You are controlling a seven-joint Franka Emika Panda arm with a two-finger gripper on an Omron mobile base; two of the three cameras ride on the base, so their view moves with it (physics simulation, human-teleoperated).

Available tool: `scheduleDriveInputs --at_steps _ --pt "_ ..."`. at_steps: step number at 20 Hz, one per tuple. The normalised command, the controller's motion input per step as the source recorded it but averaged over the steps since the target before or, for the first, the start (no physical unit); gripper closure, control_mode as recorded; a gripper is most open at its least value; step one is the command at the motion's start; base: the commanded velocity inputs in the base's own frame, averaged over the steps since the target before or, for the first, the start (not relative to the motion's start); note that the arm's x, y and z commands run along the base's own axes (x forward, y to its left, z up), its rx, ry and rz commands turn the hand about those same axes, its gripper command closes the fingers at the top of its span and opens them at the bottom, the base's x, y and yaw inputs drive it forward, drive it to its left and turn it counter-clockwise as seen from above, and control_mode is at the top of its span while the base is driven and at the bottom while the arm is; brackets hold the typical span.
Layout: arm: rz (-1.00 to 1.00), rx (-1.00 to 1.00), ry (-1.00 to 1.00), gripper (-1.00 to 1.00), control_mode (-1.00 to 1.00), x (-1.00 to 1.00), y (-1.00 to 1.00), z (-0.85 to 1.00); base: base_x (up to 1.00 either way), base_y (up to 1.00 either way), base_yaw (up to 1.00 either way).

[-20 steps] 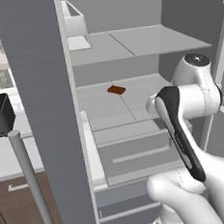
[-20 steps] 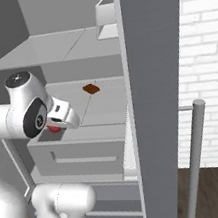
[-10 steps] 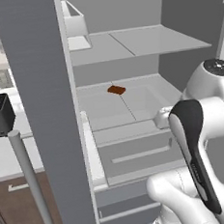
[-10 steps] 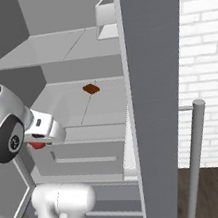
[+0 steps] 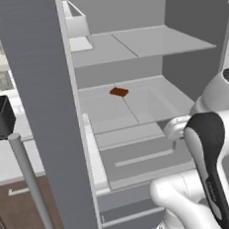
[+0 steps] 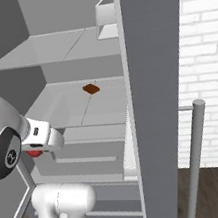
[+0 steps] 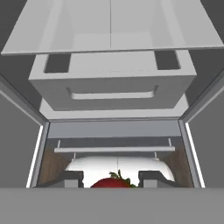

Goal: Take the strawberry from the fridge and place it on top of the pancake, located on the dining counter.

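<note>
Between the two fingertips at 6 o'clock of the hand view sits the strawberry (image 7: 110,182), pinched by the gripper (image 7: 110,178) just outside the fridge (image 7: 111,89), so hold that squeeze steady while carrying it to the dining counter.

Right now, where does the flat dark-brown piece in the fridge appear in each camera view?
Left base view: the dark-brown piece lies on the middle shelf, upper centre, near the back.
Right base view: the same piece sits upper left of centre, on that shelf.
Hand view: I cannot find it.
Shared landmark: the drawer below that shelf.
</note>
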Motion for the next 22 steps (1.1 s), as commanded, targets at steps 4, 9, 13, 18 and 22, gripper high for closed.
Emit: scheduleDriveInputs --at_steps 4,9,13,18,22 --pt "0.0 0.0 0.0 1.0 -1.0 0.0 0.0 0.0 0.0 0.0 0.0" --pt "0.0 0.0 0.0 1.0 1.0 -0.03 0.0 0.0 -0.04 0.0 0.0" --pt "0.0 0.0 0.0 1.0 1.0 0.0 0.0 0.0 -0.28 0.0 0.07" --pt "0.0 0.0 0.0 1.0 1.0 0.0 0.0 0.0 -0.76 0.0 0.1" --pt "0.0 0.0 0.0 1.0 1.0 0.0 0.0 0.0 -0.97 0.0 0.2"
